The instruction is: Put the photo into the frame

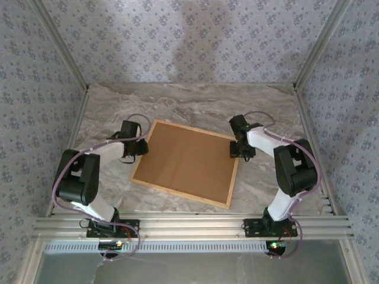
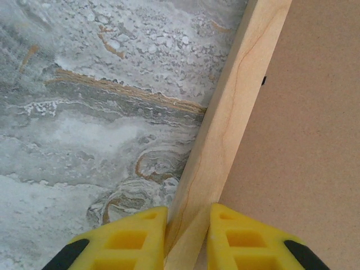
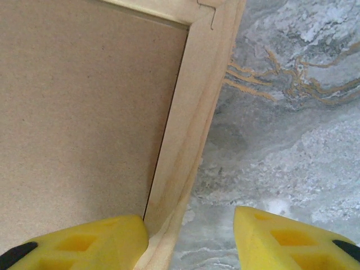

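Left gripper [image 2: 188, 216]: clamped on the frame [image 2: 233, 112], its left rail pinched between the two yellow fingers [image 2: 129, 236], wood touching both.
Rail at the left gripper: its long axis runs straight ahead out of the grip, leaning a little to the right; bare marble worktop [image 1: 195, 106] lies to the gripper's left.
Frame: flat on the worktop, back face up, lying between the two grippers, to the right of the left one and to the left of the right one.
Backing board [image 1: 186, 163]: plain brown, seated in the frame's opening, just inward of each gripper; whether the photo lies beneath it cannot be told.
Right gripper [image 3: 190, 222]: jaws about halfway apart, astride the right rail and gripping nothing; the finger on the board side touches the rail's inner edge, and the finger on the worktop side stands clear of the wood.
Rail at the right gripper: runs ahead to the mitred corner, offset to the left within the gap.
Relation that counts: each rail lies lengthwise along its gripper's reach, so a squeeze across the rail is the right direction.
Nearer arm: both are at the frame; by my reading only the right one has a gap left to take up.
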